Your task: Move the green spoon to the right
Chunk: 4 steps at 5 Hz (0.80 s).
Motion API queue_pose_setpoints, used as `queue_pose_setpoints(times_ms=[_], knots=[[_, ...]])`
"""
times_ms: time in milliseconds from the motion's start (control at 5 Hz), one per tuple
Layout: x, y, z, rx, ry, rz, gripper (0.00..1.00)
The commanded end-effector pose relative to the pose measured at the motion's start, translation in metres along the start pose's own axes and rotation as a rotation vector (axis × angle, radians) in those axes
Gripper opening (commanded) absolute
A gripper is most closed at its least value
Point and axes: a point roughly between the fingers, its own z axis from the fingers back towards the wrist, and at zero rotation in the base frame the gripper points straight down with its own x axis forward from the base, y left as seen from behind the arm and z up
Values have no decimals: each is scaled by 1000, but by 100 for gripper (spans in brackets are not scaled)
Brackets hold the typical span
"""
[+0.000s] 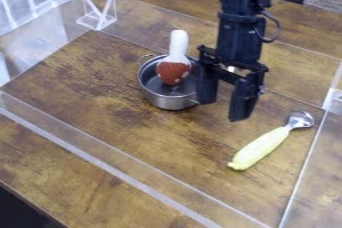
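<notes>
One green spoon [269,143] lay flat near the right edge of the wooden tabletop [107,92]. Its long line ran slantwise, the small silver bowl pointing up toward the far right and the fat yellow-green handle toward the near side. One hand [225,100] hung apart from it, fingers spread wide, holding nothing. One metal pot [173,82] held one white utensil with a red end [174,59].

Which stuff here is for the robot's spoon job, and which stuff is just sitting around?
For the job:
- green spoon, lying on the table's right side
- claw, open and holding nothing

Just sitting around:
- metal pot
- white-handled utensil with a red end, standing in the pot
- clear stand at the back
</notes>
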Motion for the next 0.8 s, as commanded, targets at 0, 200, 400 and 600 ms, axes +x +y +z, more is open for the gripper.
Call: queue_pose_setpoints(times_ms=[0,200,400,600], knots=[[-3,-23,50,67,-131,-55,100],[-1,-34,56,74,-136,-78,100],[-1,-35,62,71,-169,-11,100],[-3,-33,67,58,-191,40,100]])
